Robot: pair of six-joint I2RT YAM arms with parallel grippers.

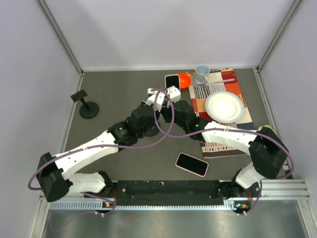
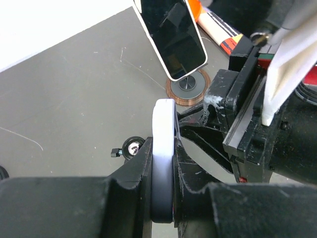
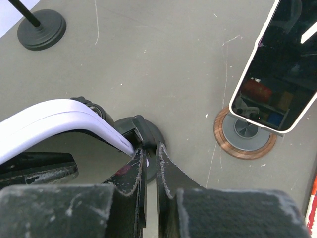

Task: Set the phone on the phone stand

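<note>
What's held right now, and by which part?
Both pinch apparently one white slab, maybe a phone: left gripper across its flat faces, right gripper at one end.

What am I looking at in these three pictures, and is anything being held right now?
Two robot arms bolted to a table. The overhead view looks down from behind them; the other two come from cameras on each wrist. The left gripper is clamped on a white flat thing, seen edge-on, and the right gripper seems to pinch its edge. A white-cased phone leans on a round-based stand. A pink phone, an empty black stand, a plate and a cup sit on the table.
</note>
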